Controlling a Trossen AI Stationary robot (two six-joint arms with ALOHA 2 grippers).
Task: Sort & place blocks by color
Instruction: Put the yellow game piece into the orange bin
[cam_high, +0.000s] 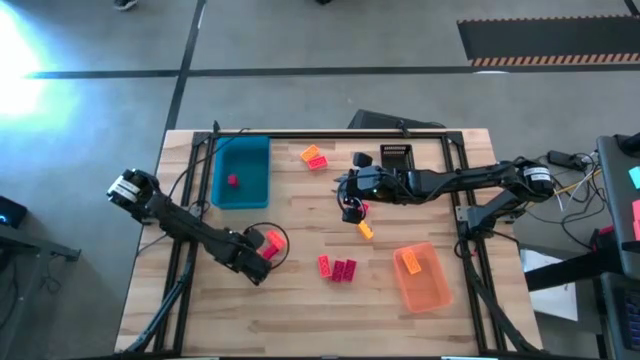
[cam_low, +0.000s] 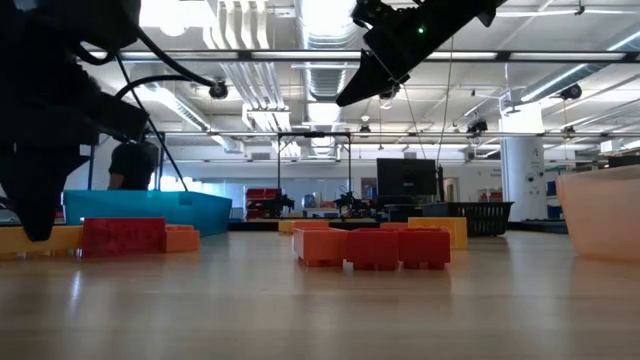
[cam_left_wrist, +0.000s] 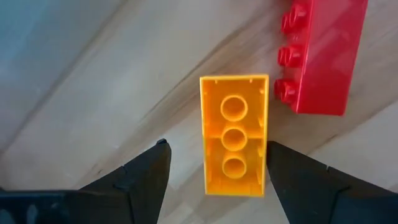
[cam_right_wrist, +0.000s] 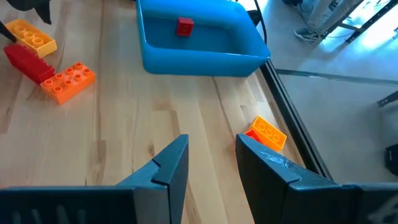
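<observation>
My left gripper (cam_high: 262, 252) is low over the table's left-middle and open. In the left wrist view its fingers stand on either side of an orange-yellow block (cam_left_wrist: 234, 134) that lies with its hollow underside showing. A red block (cam_left_wrist: 323, 53) lies beside it on its side. My right gripper (cam_high: 350, 198) hangs open and raised above the table's middle (cam_low: 385, 60), with nothing between its fingers (cam_right_wrist: 211, 155). Under it lie a red block (cam_high: 360, 208) and an orange block (cam_high: 365, 229). A small red block (cam_high: 232, 181) lies in the blue tray (cam_high: 243, 150), and an orange one (cam_high: 410, 262) in the translucent orange tray (cam_high: 425, 292). My left gripper comes at the orange-yellow block from above, its fingers across the block's short width. One fingertip (cam_left_wrist: 277, 155) stands right against the block's long side (cam_left_wrist: 264, 149), and I cannot tell whether it touches. The other fingertip is clearly apart.
Two red blocks (cam_high: 336, 267) lie near the table's near middle. Orange and pink blocks (cam_high: 313, 156) lie near the far edge, beside a black tray (cam_high: 396, 155). A black frame rail (cam_high: 330, 134) borders the table. Bare wood lies along the near edge.
</observation>
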